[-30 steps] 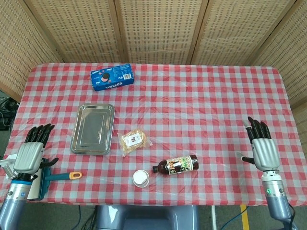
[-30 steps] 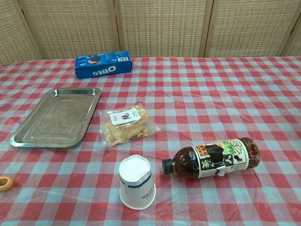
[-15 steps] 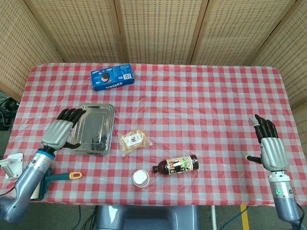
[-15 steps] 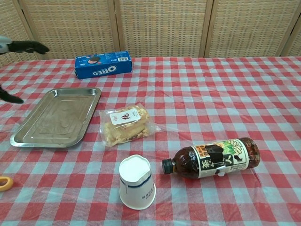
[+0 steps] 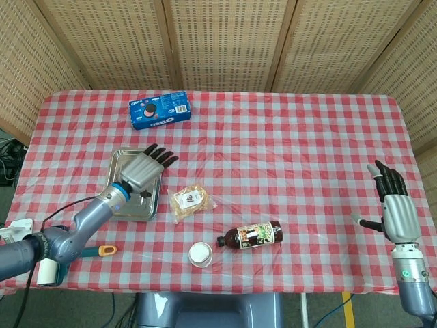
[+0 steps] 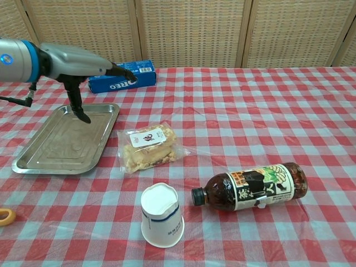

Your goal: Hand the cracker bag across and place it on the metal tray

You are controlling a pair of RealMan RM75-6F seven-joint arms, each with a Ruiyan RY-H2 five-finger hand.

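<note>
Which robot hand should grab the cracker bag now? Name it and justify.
Left. The left robot hand hovers open over the metal tray, right beside the cracker bag; the right robot hand is raised open at the table's right side.

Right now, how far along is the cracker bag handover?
Nothing is done yet: the cracker bag lies on the cloth beside the metal tray, ungrasped. In hand: the left hand hovers open above the tray, near the bag. The right hand waits open at the right side. Grasp, handover and placement remain.

Staged test booth: wicker screens (image 5: 225, 41), checked tablecloth (image 5: 287, 150)
</note>
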